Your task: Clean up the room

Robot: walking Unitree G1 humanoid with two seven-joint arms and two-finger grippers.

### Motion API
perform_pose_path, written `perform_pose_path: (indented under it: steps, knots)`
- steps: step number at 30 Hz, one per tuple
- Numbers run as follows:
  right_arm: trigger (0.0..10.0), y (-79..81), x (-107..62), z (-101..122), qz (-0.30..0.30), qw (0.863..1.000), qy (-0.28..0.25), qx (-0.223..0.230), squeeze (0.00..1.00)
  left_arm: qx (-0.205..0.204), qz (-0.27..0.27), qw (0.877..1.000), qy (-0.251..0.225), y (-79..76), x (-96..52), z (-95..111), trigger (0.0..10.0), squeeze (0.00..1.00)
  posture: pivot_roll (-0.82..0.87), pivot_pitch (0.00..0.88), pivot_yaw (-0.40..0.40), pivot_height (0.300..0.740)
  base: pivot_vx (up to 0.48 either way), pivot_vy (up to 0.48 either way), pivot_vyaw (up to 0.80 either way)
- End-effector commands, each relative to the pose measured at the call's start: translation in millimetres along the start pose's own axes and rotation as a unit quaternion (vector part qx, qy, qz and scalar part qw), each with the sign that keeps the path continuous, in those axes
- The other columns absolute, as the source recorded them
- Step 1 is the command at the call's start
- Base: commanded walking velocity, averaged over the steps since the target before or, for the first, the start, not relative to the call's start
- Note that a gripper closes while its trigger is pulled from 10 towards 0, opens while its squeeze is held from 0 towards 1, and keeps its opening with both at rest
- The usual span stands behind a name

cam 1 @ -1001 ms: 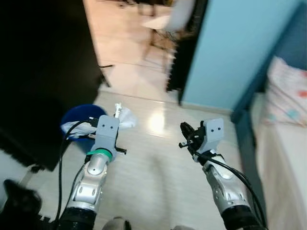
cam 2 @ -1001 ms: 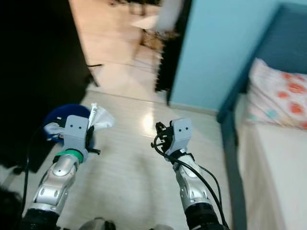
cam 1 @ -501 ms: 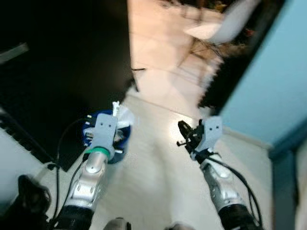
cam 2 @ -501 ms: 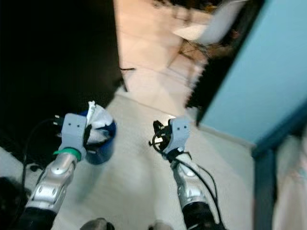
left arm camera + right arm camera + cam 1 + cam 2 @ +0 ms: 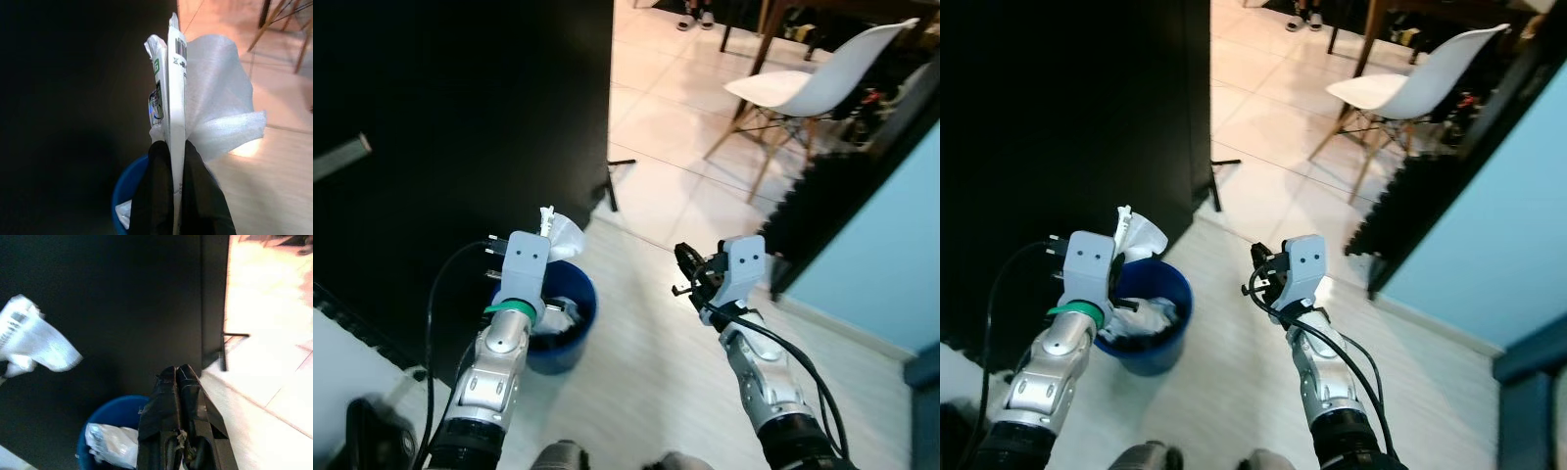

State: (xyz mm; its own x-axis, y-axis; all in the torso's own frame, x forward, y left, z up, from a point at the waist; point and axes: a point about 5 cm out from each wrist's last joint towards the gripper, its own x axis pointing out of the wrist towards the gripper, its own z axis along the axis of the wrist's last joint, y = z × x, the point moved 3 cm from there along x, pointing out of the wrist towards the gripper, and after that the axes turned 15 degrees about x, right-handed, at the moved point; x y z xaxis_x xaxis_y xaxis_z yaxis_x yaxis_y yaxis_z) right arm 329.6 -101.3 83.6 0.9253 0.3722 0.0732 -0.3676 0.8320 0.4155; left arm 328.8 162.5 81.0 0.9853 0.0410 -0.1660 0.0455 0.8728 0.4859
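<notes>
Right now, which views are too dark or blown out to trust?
Head views: sharp, but the black cabinet is featureless. Left wrist view: white wrapper crisp between the left gripper fingers, tile beyond overexposed. Right wrist view: mostly dark, blurred, tile blown out; blue bin still legible.

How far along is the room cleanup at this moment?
Done: the blue bin already holds white wrappers. In hand: the left gripper is shut on a white wrapper, held much higher than the bin's rim. Left: releasing it into the bin. The right gripper is shut and carries nothing.
</notes>
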Motion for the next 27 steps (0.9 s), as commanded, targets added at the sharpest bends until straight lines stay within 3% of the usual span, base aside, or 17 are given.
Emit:
perform_pose_path:
  steps: [1, 12, 15, 18, 27]
  knots:
    - [10.0, -4.6, -2.5, -1, -0.01, 1.0, 0.001, 0.001, 0.0, 0.002, -0.008, 1.0, 0.005, -3.8, -0.4, -2, 10.0, 0.0, 0.03, 0.0, 0.016, 0.72, 0.45, 0.0, 0.0]
    - [10.0, -7.2, -3.8, -2, -0.014, 1.0, 0.002, 0.0, 0.0, 0.021, -0.018, 0.999, 0.034, -5.3, -0.2, -15, 10.0, 0.0, 0.04, 0.0, 0.018, 0.72, 0.397, 0.0, 0.0]
    - [10.0, -7.0, -4.0, -4, -0.015, 1.0, 0.004, 0.001, 0.0, 0.053, -0.042, 0.993, 0.097, -10.4, 0.2, -53, 10.0, 0.0, 0.05, 0.0, 0.012, 0.72, 0.0, 0.0, 0.0]
    - [10.0, -6.2, -3.5, -4, -0.014, 1.0, 0.005, 0.002, 0.0, 0.074, -0.052, 0.99, 0.109, -11.2, 3.9, -66, 10.0, 0.0, 0.04, 0.0, 0.013, 0.72, 0.0, 0.0, 0.0]
    - [10.0, -0.3, -5.8, -5, -0.004, 1.0, 0.006, 0.002, 0.0, 0.098, -0.119, 0.98, 0.125, -20.3, 16.7, -72, 10.0, 0.0, 0.02, 0.045, 0.016, 0.72, 0.0, 0.0, 0.0]
